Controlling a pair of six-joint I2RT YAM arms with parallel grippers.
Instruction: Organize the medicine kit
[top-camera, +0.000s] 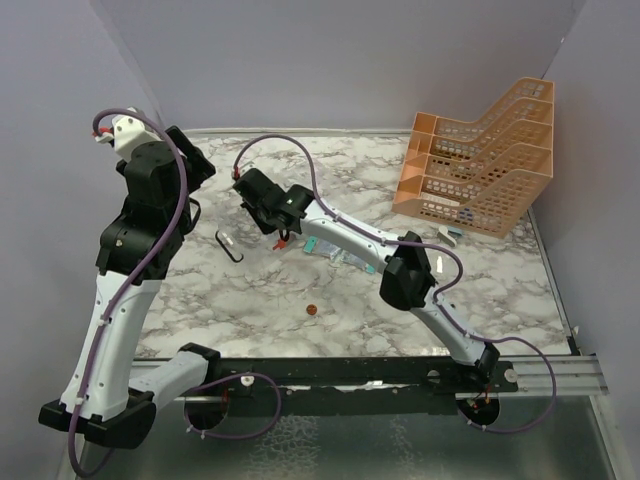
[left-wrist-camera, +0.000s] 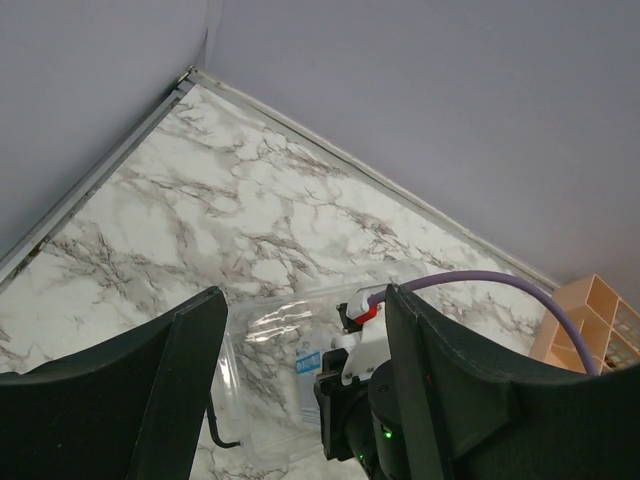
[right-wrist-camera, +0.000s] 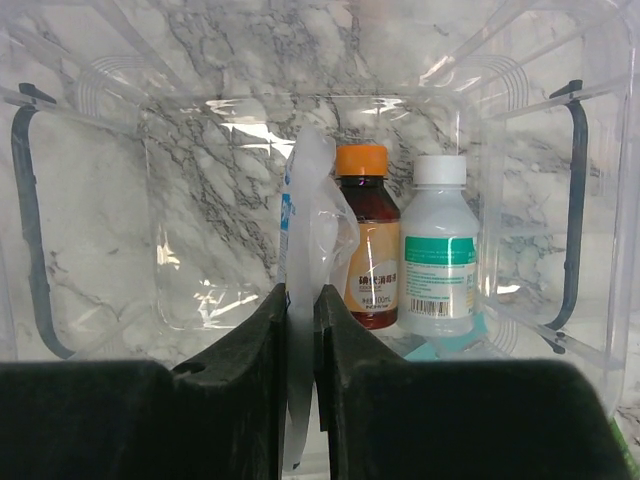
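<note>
I'm pinching a thin white sachet (right-wrist-camera: 310, 210) in the right gripper (right-wrist-camera: 300, 300) inside the clear plastic medicine kit (right-wrist-camera: 100, 90) — left gripper (left-wrist-camera: 300, 330) gaping empty — and I'm risking tipping the orange-capped brown bottle (right-wrist-camera: 365, 250) just beside it.

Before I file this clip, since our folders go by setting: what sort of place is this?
Probably a robot lab cell: a marble-patterned table boxed in by plain grey walls, a black mounting rail along its near edge, and an orange mesh rack.
</note>
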